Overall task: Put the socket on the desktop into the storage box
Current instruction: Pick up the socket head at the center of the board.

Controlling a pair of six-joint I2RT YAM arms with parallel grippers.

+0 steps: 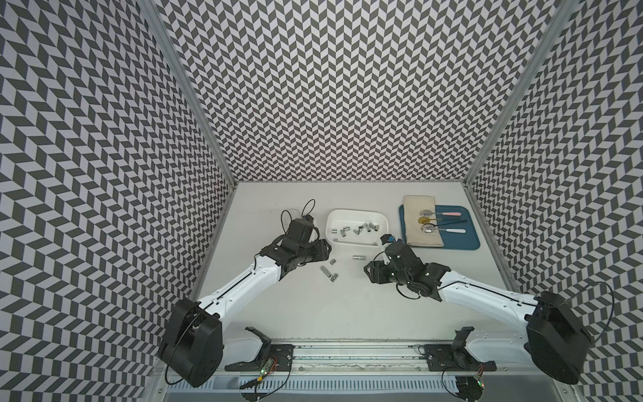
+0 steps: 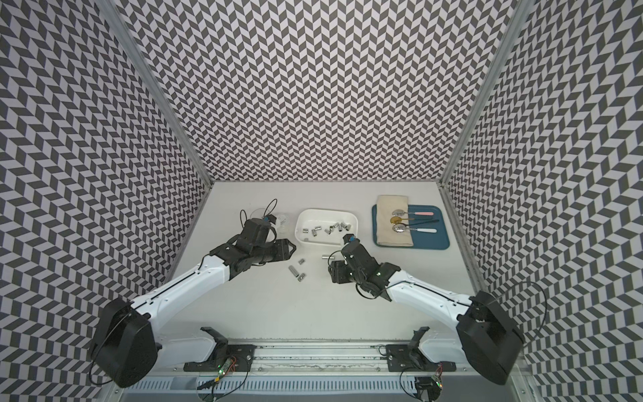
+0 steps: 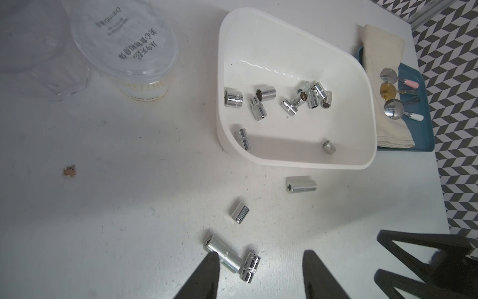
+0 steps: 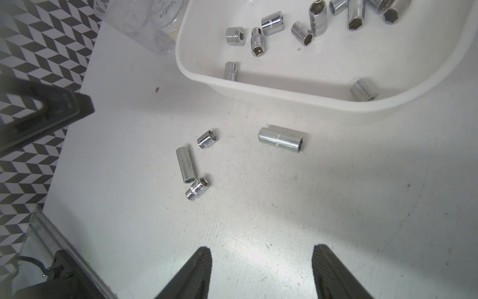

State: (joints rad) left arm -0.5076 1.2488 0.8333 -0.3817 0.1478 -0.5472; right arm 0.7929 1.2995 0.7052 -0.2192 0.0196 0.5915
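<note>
Several chrome sockets lie loose on the off-white desktop (image 1: pixel 313 313) in front of the white storage box (image 1: pixel 348 216): a long one (image 1: pixel 358 258) nearest the box, a short one (image 1: pixel 333 261), and a long and a short one touching (image 1: pixel 330 274). More sockets lie inside the box (image 3: pixel 284 64). My left gripper (image 3: pixel 260 255) is open above the touching pair (image 3: pixel 225 255), holding nothing. Nothing is between the fingers of my open right gripper (image 4: pixel 261 247), which hangs over bare desktop short of the long socket (image 4: pixel 280 139).
A clear plastic cup (image 3: pixel 124 51) and a clear lid (image 3: pixel 31 33) stand left of the box. A blue tray (image 1: pixel 466 240) with a beige cloth (image 1: pixel 419 222) and spoons sits to its right. Chevron walls close three sides. The two grippers face each other across the loose sockets.
</note>
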